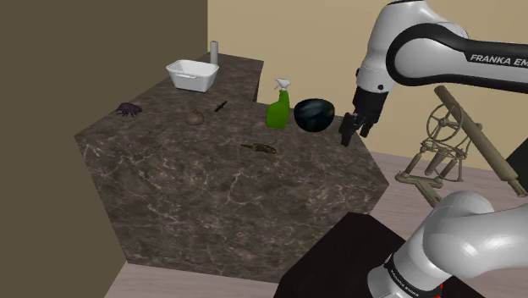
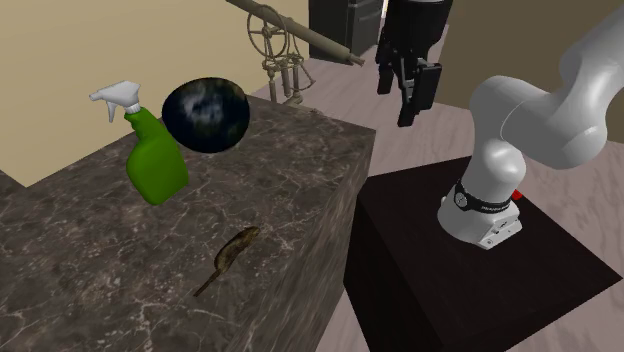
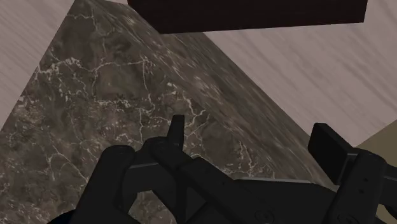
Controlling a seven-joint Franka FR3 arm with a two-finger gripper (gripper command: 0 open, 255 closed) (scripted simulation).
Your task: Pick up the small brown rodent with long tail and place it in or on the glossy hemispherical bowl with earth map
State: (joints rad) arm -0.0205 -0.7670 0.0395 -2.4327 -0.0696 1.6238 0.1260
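Observation:
A small brown rodent (image 1: 260,148) with a long tail lies on the dark marble counter (image 1: 211,182), near its middle. In the second exterior view the rodent (image 2: 235,250) rests in front of the green spray bottle. The glossy dark bowl (image 1: 313,114) with a faint map pattern stands at the counter's far corner, tilted; the same bowl (image 2: 206,115) is beside the bottle. My black gripper (image 1: 354,135) hangs open and holds nothing, just past the counter's edge to the shoulder view's right of the bowl. The gripper (image 3: 251,140) looks down along the counter's side (image 3: 127,95).
A green spray bottle (image 1: 278,106) stands just left of the bowl. Farther back are a white tub (image 1: 193,74), a grey cylinder (image 1: 214,52), a purple object (image 1: 128,108), a round brownish object (image 1: 195,118) and a small black item (image 1: 221,105). A spindly frame (image 1: 440,152) stands on the floor beyond the arm.

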